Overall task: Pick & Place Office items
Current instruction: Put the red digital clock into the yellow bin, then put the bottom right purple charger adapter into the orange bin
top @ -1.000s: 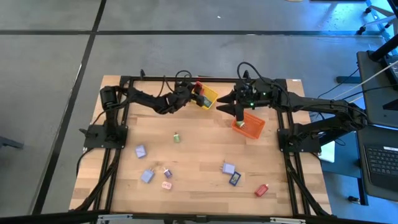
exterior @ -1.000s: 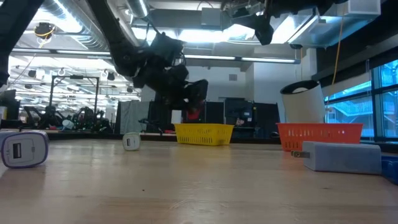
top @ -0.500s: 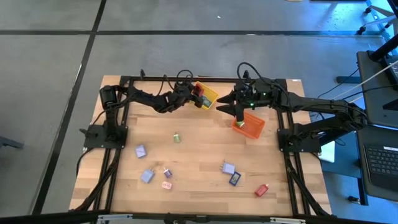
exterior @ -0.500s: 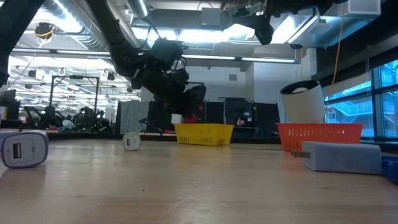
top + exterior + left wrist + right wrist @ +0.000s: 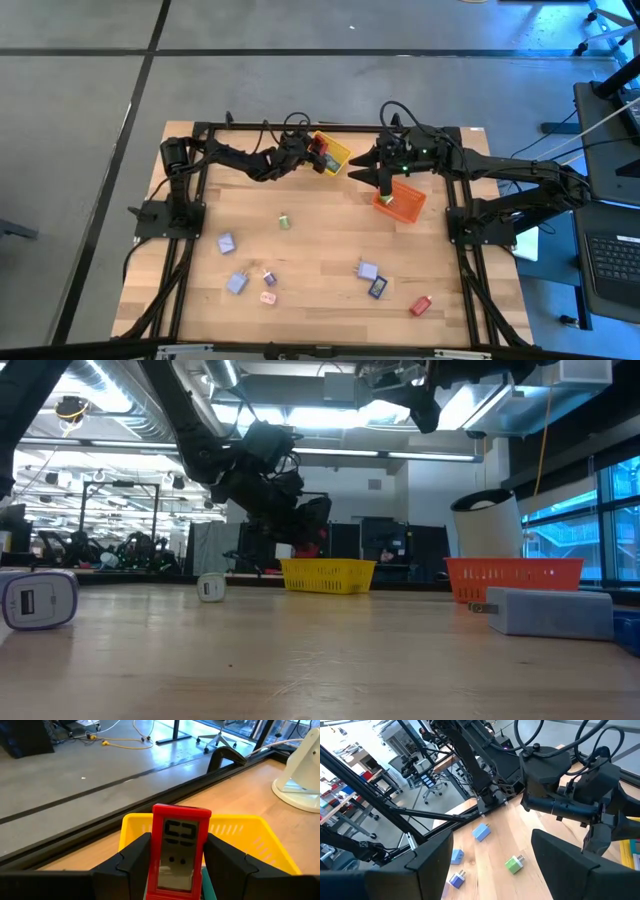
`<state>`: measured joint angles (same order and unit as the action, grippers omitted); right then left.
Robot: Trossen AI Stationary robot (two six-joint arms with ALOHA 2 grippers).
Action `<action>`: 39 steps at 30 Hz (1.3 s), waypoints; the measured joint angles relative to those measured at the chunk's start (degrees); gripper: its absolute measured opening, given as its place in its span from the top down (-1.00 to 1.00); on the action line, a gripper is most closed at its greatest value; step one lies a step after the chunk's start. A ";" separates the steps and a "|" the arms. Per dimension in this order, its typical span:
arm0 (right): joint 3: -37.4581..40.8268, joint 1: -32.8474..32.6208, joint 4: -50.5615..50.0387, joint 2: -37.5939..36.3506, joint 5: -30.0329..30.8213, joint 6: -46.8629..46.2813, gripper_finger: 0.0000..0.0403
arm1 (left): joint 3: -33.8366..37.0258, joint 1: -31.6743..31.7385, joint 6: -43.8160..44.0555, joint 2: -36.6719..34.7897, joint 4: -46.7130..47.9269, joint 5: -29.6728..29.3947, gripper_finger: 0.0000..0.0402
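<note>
My left gripper (image 5: 318, 153) is shut on a red blocky piece (image 5: 179, 851) and hangs just above the near rim of the yellow bin (image 5: 336, 154); the low view shows that piece (image 5: 312, 543) above the bin (image 5: 328, 574). My right gripper (image 5: 384, 180) is open and empty, raised over the orange bin (image 5: 402, 199). On the table lie a green piece (image 5: 284, 221), lavender pieces (image 5: 227, 243) (image 5: 367, 270), a pink one (image 5: 268, 297), a dark blue one (image 5: 377, 288) and another red one (image 5: 420, 306). My left gripper pinches the red piece by its two long sides (image 5: 156, 865) between its two fingers (image 5: 131, 862). The piece stands upright along the fingers, its face with the dark window toward the camera, lifted clear above the yellow bin's rim (image 5: 240, 822).
A white round roll (image 5: 300, 770) stands on the table beyond the yellow bin, toward the right. The black frame rails (image 5: 190, 190) run along the table's left, right and far sides. Bare wood lies in the middle of the table between the scattered pieces.
My left gripper has sunk slightly with the red piece, close above the yellow bin, and has kept still for the last half second. The right arm has not moved.
</note>
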<state>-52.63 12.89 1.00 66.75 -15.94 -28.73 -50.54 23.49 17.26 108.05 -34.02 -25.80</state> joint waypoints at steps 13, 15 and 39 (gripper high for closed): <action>-0.01 0.01 -0.22 -0.01 -0.02 0.67 -0.35 | 0.00 -0.13 0.04 -0.02 -3.34 1.60 -0.07; 0.01 0.00 -0.22 -0.01 -0.02 0.69 -0.35 | 0.00 -0.13 0.36 -0.04 -4.10 2.08 -0.14; -0.01 0.01 -22.47 -3.29 -2.61 9.10 -0.35 | 0.00 -14.32 -8.50 -25.37 -7.76 1.49 -0.15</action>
<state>-52.64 12.90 -21.47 63.46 -18.56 -19.62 -50.54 9.17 8.75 82.68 -41.78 -24.31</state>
